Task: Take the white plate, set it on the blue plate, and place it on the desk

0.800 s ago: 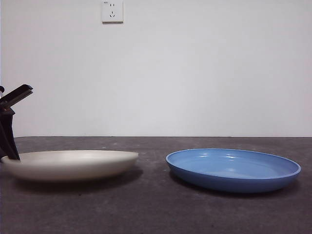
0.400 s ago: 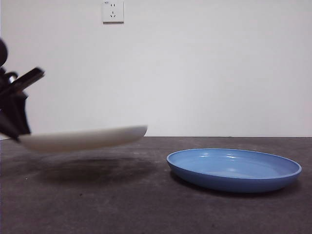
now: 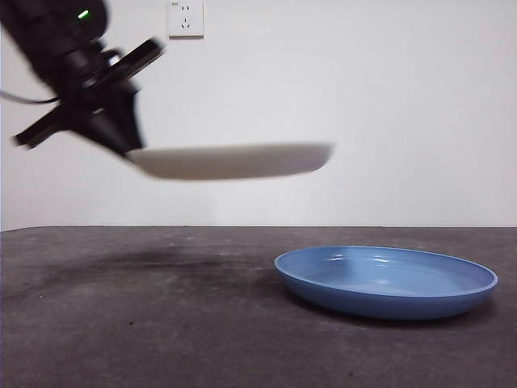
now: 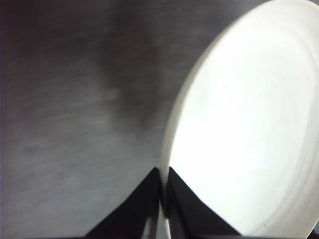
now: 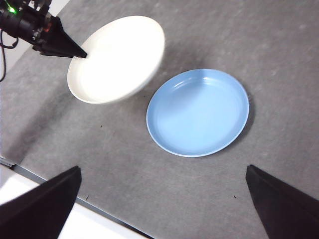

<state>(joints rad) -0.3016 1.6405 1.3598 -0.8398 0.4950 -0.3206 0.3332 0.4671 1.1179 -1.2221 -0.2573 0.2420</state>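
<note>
The white plate hangs level in the air, well above the desk. My left gripper is shut on its left rim. In the left wrist view the jaws pinch the white plate's edge at the left gripper. The blue plate rests on the desk at the right, and the white plate is still up and to the left of it. From high above, the right wrist view shows the white plate, the blue plate and the left gripper. My right gripper is open, holding nothing.
A white wall with a socket stands behind the desk. The desk's near edge shows in the right wrist view, with a pale floor beyond it.
The white plate left the desk at the left. The left gripper carried it up and to the right, toward the blue plate. The blue plate has not moved.
</note>
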